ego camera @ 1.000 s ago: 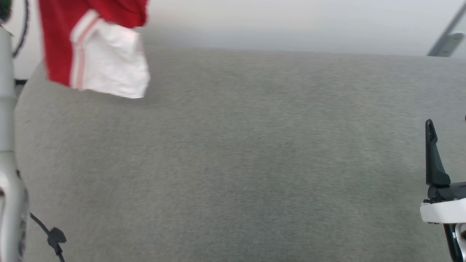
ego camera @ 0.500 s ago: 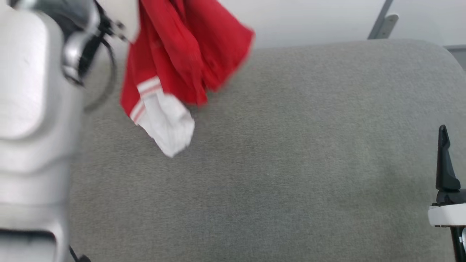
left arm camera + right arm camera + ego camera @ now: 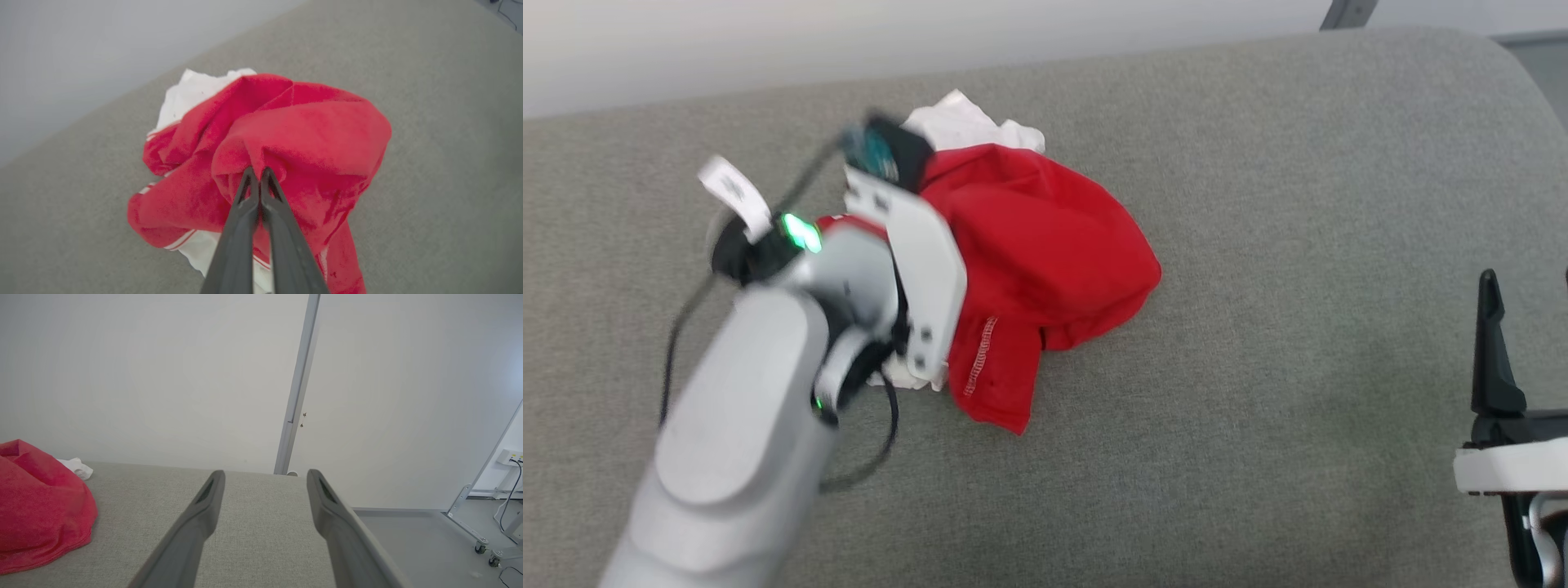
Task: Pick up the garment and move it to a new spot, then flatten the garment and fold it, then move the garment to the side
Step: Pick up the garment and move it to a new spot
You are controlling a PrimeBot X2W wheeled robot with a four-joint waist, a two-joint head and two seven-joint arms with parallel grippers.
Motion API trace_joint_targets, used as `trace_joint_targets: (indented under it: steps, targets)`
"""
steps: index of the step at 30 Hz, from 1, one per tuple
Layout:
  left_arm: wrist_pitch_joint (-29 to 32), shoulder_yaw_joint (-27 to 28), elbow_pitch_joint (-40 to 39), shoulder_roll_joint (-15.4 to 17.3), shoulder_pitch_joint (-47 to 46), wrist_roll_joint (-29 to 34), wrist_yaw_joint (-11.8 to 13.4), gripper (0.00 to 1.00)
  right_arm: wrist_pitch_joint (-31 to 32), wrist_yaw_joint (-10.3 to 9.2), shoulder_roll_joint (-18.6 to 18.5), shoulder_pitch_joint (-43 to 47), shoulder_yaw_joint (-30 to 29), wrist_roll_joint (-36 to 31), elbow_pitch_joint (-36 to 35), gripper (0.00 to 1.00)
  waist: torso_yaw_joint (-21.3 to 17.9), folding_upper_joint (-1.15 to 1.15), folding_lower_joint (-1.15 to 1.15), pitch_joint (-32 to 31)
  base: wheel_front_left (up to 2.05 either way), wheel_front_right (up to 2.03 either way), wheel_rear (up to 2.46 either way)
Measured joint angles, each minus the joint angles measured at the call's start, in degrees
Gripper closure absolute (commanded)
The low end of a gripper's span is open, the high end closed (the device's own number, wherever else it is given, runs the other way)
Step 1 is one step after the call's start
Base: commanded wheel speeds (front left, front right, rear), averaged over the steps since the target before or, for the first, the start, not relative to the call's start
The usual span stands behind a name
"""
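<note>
Red garment (image 3: 1045, 253) of soft knit cloth, crumpled into a rounded heap on the grey, finely woven surface (image 3: 1258, 392), left of the middle and toward the far edge. White sleeve cloth with thin red-white stripe trim showing at the far side and under the near side; stitched hem visible at the near tip. Most of the cloth folded in on itself, inner layers hidden.

Left gripper (image 3: 256, 172) clenched, long dark tapered fingers pinching a red fold on top of the heap; in the head view covered by the pale, blurred left arm (image 3: 768, 384).

Right gripper (image 3: 265, 473) released, fingers wide apart, holding nothing, well apart to the right of the garment; partly cut off by the right edge in the head view.

Behind, smooth pale wall (image 3: 143, 375) with one slim grey post (image 3: 296, 388).
</note>
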Motion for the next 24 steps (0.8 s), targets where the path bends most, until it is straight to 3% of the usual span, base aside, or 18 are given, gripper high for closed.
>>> trace_joint_targets:
  steps: [9,18,20,22,23,24]
  targets:
    - [0.6,-2.8,10.4,-0.5,5.8,-1.2,-0.2,1.00,0.0,0.00,0.1,-1.7,1.4,0.5,1.0,0.00,-0.9,0.00,0.00,2.4,0.00,0.00,0.00]
    - [-3.8,-3.7,19.0,-2.9,4.4,-1.6,-1.3,1.00,0.0,0.00,0.0,-2.7,2.7,0.7,2.1,0.00,-1.1,0.00,0.00,2.1,0.00,0.00,0.00]
    - [-4.8,-3.8,20.0,-3.3,4.3,-1.8,-1.7,0.66,0.0,0.00,-0.1,-2.6,3.0,0.8,2.3,0.00,-1.0,0.00,0.00,1.6,0.00,0.00,0.00]
    - [-6.0,-4.2,20.4,-3.5,4.3,-1.8,-2.1,0.50,0.0,0.00,-0.2,-2.2,3.1,1.0,2.4,0.00,-0.7,0.00,0.00,0.9,0.00,0.00,0.00]
    - [-6.6,-4.2,20.5,-3.6,4.3,-2.0,-2.2,0.00,0.0,0.00,-0.3,-1.9,3.2,1.0,2.4,0.00,-0.5,0.00,0.00,0.6,0.00,0.00,0.00]
    - [-6.9,-4.3,20.5,-3.7,4.4,-2.2,-2.4,0.00,0.0,0.00,-0.3,-1.5,3.2,1.0,2.4,0.00,-0.4,0.00,0.00,0.2,0.00,0.00,0.00]
